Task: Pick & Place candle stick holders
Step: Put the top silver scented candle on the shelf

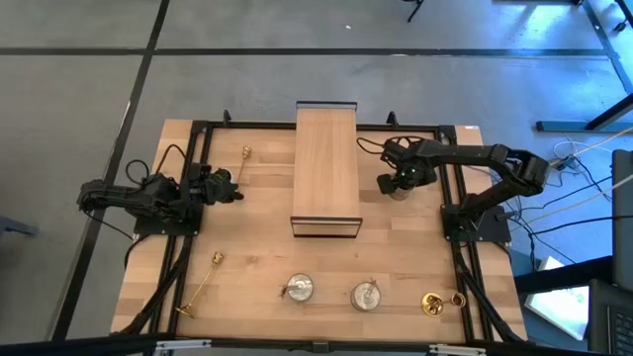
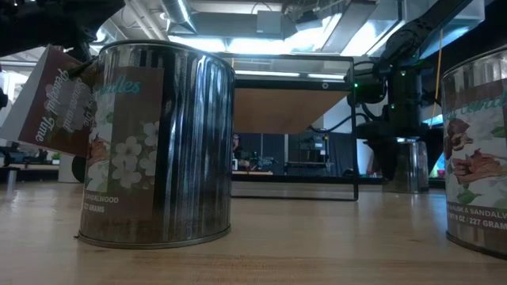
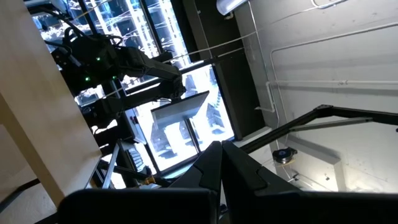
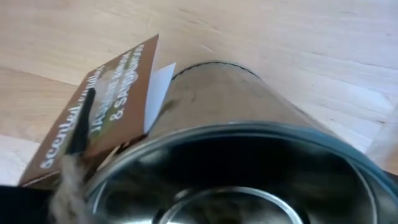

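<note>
Silver tin (image 2: 154, 142) label reads "SANDALWOOD", "GRAMS"; its tag (image 2: 54, 99) is unreadable.

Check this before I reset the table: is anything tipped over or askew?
Yes. The slim gold candlestick near the table's front-left corner lies flat on its side, diagonally; the silver holder beside it stands upright.

Two arms, matte black throughout, jointed tubular links with rounded housings. Left arm (image 1: 134, 195): black base plate, black cables looping off its rear. Right arm (image 1: 475, 163): boxy black wrist block, small green indicator lights glowing on it, black cable along link. Left hand (image 3: 221, 163): two dark, smooth, tapered fingers. Right hand (image 1: 398, 182): black, compact.
</note>
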